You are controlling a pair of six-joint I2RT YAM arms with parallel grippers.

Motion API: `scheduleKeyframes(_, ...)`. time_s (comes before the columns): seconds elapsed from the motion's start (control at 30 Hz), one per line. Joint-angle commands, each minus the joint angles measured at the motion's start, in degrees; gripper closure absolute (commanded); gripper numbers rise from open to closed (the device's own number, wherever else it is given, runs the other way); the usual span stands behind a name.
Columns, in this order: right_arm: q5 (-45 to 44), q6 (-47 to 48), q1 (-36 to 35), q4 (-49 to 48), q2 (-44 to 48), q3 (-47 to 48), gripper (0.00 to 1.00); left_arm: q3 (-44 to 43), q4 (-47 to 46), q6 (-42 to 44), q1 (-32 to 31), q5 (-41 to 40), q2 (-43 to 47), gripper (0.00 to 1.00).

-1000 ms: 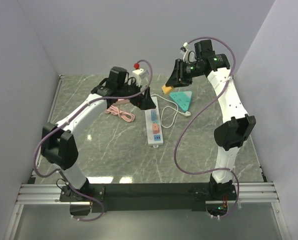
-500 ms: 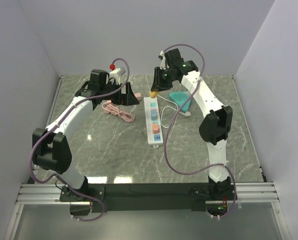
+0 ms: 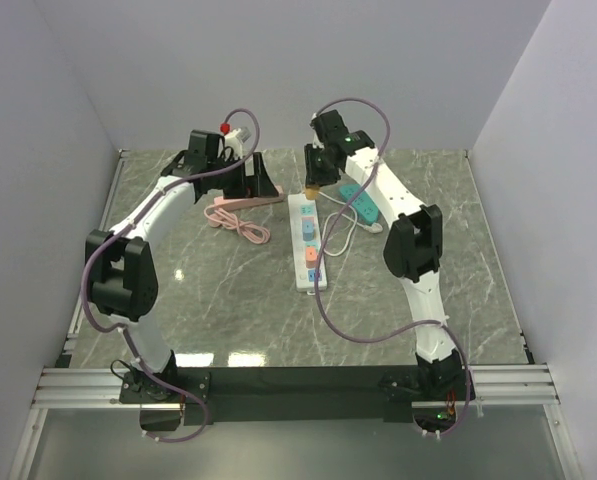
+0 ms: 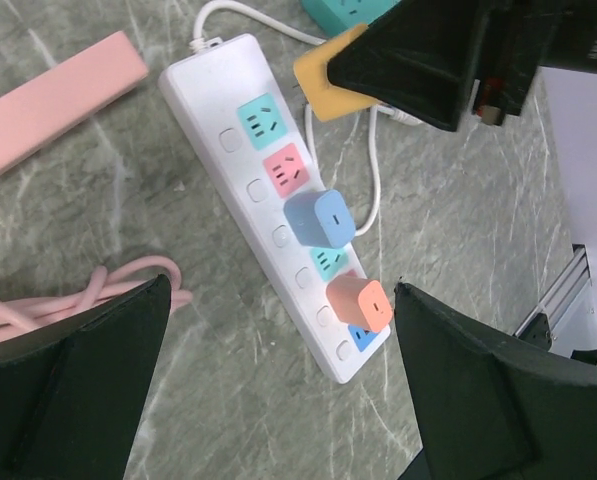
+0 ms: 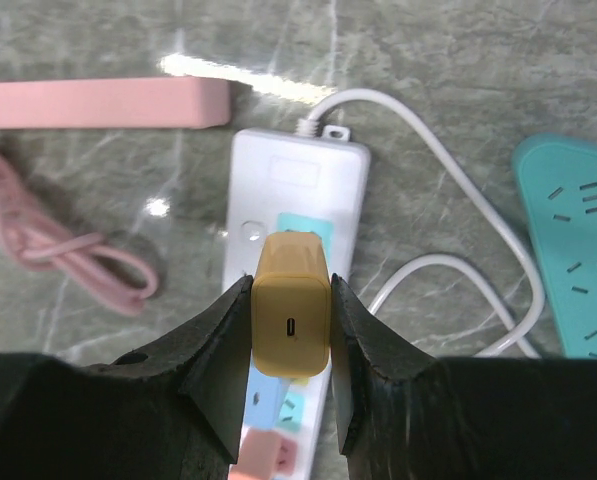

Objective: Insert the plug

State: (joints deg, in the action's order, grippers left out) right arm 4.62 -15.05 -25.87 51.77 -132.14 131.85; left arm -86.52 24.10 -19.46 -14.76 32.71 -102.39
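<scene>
The right end effector (image 5: 290, 300) pinches a yellow plug (image 4: 323, 82) between its 2 fingers, over the far end of a white power strip (image 3: 308, 245) that lies on the grey marbled surface (image 3: 228, 300). From the wrist camera the plug hides part of the strip's far sockets; whether it touches the strip cannot be told. To the left, the left end effector (image 4: 280, 300) hangs with its fingers spread wide and nothing between them, looking down on the strip. 2 plugs already sit in the strip: a blue one (image 4: 318, 220) near its middle and an orange one (image 4: 360, 303) toward its near end. A teal power strip (image 3: 363, 203) lies just right of the white strip's far end. A pink power strip (image 5: 98, 103) and a looped pink cable (image 5: 68, 255) lie to the left.
</scene>
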Motion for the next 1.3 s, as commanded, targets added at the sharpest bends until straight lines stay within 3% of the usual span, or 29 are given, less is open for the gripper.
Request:
scheduleKeyframes(0.0, -3.57, 1.86, -0.58, 2.11, -2.16, 5.08, 1.00, -3.04, -0.45, -0.93, 1.40, 0.60, -0.09, 0.01)
scheduleKeyframes(0.2, -3.39, 2.30, -1.11, 6.50, -5.59, 10.61, 1.00, -2.95, 0.42, -0.84, 3.42, 1.22, -1.23, 0.01)
scheduleKeyframes(0.47, -3.56, 5.90, -3.66, 10.98, -6.11, 8.42, 1.00, -4.53, 0.43, -0.14, 5.09, -0.71, -3.78, 0.01)
scheduleKeyframes(1.27, -3.39, 4.59, -3.93, 14.32, -9.28, 12.02, 1.00, -14.99, 5.08, -1.63, 8.52, 2.45, -12.31, 0.00)
